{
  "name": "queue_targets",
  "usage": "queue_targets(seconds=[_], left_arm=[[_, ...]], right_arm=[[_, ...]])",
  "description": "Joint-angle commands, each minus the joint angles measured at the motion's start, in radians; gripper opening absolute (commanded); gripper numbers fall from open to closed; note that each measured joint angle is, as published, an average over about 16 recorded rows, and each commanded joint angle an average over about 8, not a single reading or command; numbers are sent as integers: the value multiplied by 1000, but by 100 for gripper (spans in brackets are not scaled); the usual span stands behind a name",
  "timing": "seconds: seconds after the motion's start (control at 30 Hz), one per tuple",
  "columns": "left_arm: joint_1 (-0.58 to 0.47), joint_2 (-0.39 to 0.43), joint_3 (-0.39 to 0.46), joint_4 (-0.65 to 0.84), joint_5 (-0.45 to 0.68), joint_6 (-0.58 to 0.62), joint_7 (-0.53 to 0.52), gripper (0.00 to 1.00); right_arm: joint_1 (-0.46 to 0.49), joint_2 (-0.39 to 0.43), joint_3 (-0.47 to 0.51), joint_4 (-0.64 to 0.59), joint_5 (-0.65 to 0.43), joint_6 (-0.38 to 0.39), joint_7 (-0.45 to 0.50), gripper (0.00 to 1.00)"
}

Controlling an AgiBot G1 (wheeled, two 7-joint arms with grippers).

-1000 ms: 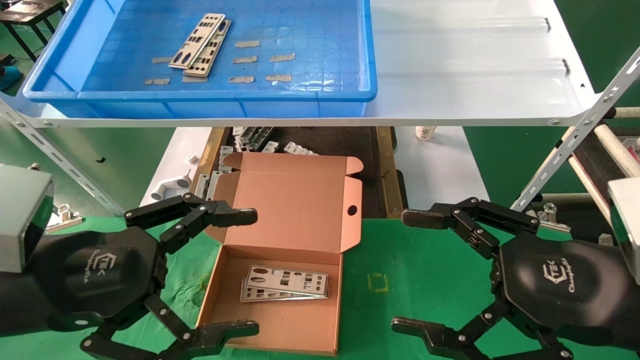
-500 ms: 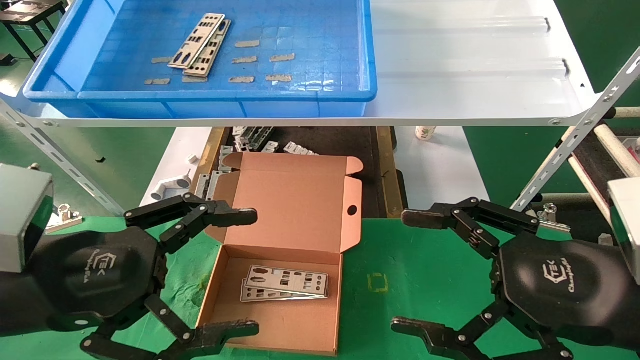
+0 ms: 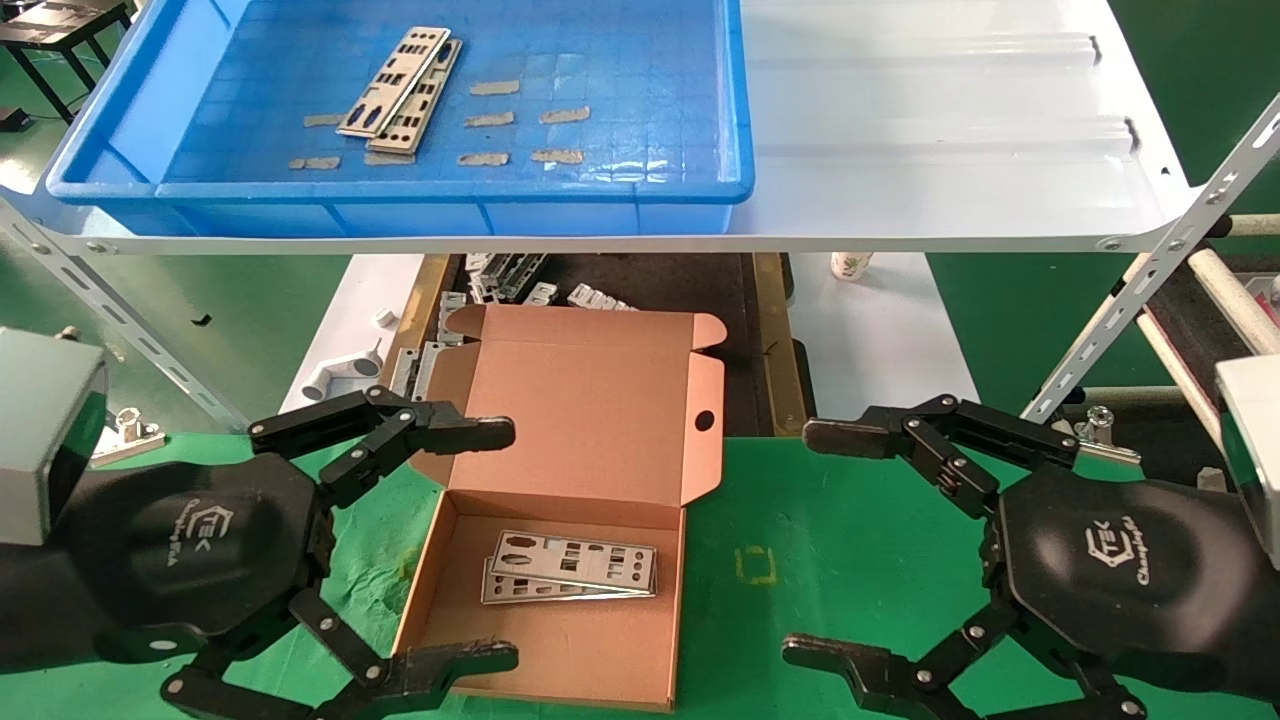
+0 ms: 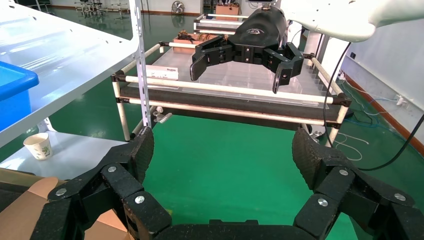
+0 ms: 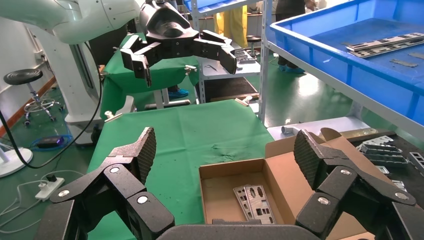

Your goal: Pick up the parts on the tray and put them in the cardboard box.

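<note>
Two silver punched parts (image 3: 402,88) lie overlapped in the blue tray (image 3: 640,190) on the white shelf. The open cardboard box (image 3: 545,640) sits on the green mat below, with two more parts (image 3: 570,568) stacked inside; the right wrist view shows these parts (image 5: 256,202) too. My left gripper (image 3: 485,545) hangs open at the box's left edge, one finger over the lid corner, the other by the front corner. Open as well, my right gripper (image 3: 825,545) hovers over the green mat to the right of the box. Both hold nothing.
The white shelf sheet (image 3: 950,150) overhangs the area behind the box. Grey brackets (image 3: 510,275) and a white plastic piece (image 3: 340,375) lie under it, with a paper cup (image 3: 850,265) nearby. Slanted shelf struts (image 3: 1150,290) stand to the right and left.
</note>
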Motion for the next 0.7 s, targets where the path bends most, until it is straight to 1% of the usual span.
queue_targets(seconds=[0.03, 0.7], left_arm=[[0, 0, 0, 0, 0, 0, 0, 100], [0, 0, 0, 0, 0, 0, 0, 100]], right_arm=[[0, 0, 0, 0, 0, 0, 0, 100], [0, 0, 0, 0, 0, 0, 0, 100]])
